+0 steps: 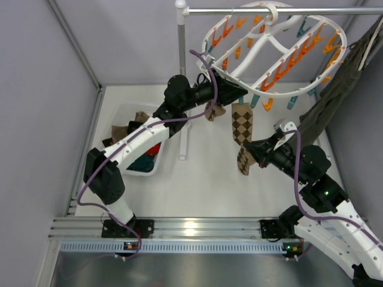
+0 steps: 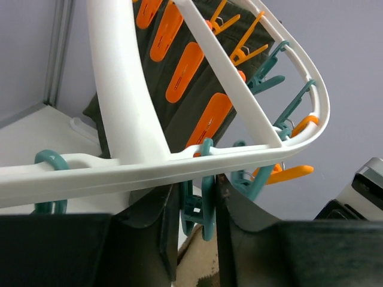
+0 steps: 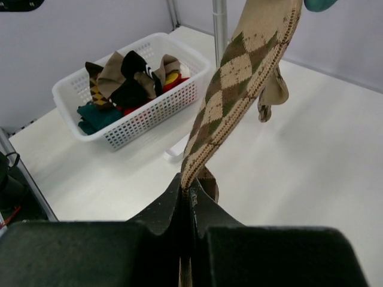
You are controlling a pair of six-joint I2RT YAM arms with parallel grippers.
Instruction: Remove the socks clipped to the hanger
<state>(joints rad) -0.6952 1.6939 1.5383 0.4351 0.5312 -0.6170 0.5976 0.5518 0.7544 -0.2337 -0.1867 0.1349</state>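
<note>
R arm: the right gripper [image 1: 248, 152] is pinching the lower part of the argyle sock [image 1: 242, 122], jaws pressed together w/ only the fabric between them. The sock is running up and away from the gripper to a clip on the hanger [image 1: 248, 63], hanging well off the bench [image 1: 209, 185].

L arm: the left gripper [image 1: 234, 95] is sitting at the hanger's near-left rim. In the wrist view its fingers [image 2: 161, 227] are bracketing a teal clip [image 2: 208, 209], closed to a narrow gap w/ both pads against the clip as far as I am able to judge. A tan sock [image 1: 214, 111] is dangling just below this gripper, beside the argyle one.

Surroundings: the hanger is hooking over a grey metal rail [image 1: 239, 10] carried by a pole [image 1: 181, 48]. An olive garment [image 1: 338, 95] is draping from the rail at the R. A white basket [image 1: 152, 167] is resting on the bench to the L, holding mixed socks. Pale grey walls [image 1: 48, 89] are enclosing the bench on three sides.

Materials: I am reading the hanger as smooth white plastic, an oval w/ cross bars and rows of orange and teal clips. The argyle sock is a soft knit in tan, brown and green diamonds. The basket is perforated plastic mesh; the bench is a flat, matt white top.
</note>
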